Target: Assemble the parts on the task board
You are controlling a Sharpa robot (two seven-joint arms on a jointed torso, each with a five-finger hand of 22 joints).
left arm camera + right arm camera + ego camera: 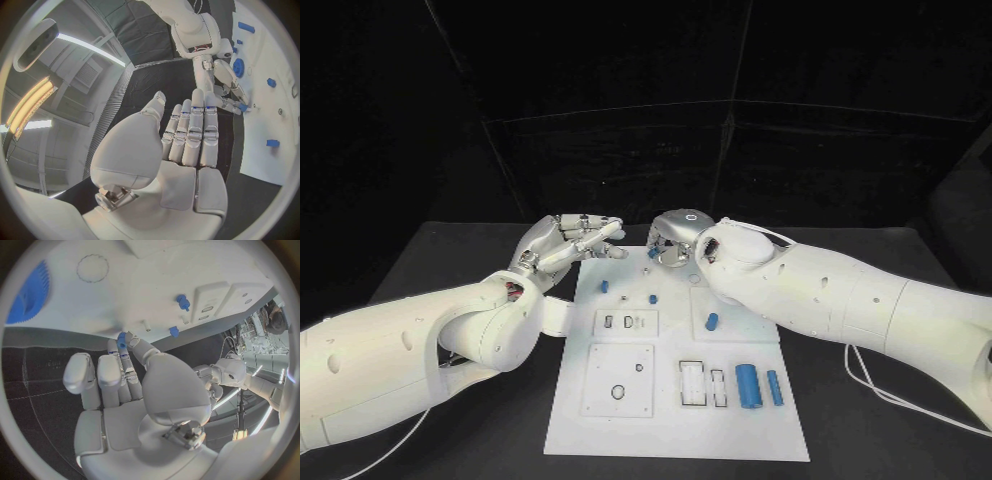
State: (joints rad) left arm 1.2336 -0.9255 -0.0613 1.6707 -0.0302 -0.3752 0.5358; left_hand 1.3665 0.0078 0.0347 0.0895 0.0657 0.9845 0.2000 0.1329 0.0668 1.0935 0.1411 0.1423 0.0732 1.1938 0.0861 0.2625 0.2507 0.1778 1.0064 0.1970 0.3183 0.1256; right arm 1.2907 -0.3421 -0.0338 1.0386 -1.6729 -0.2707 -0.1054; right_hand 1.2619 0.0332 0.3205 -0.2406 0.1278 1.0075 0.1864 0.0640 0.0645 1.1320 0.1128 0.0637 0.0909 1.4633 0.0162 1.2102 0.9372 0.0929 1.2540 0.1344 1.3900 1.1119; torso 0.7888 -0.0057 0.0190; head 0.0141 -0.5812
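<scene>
The white task board point(675, 420) lies mid-table. My right hand point(678, 240) hovers over its far edge and pinches a small blue part point(122, 341) between thumb and a fingertip, just above the board point(156, 285). The left wrist view shows that same hand point(228, 85) with the blue part point(242, 106) at its fingertips. A blue gear point(28, 295) lies on the board close by. My left hand point(567, 245) is raised beside the board's far left corner, fingers point(194, 130) straight and holding nothing. Two blue cylinders point(747, 385) lie at the near right.
More small blue parts lie on the board: one point(604, 285) left of centre, one point(651, 298) near the middle, one point(711, 321) to the right. Rectangular recesses point(620, 378) and slots point(692, 380) mark the near half. Black table point(877, 440) surrounds the board.
</scene>
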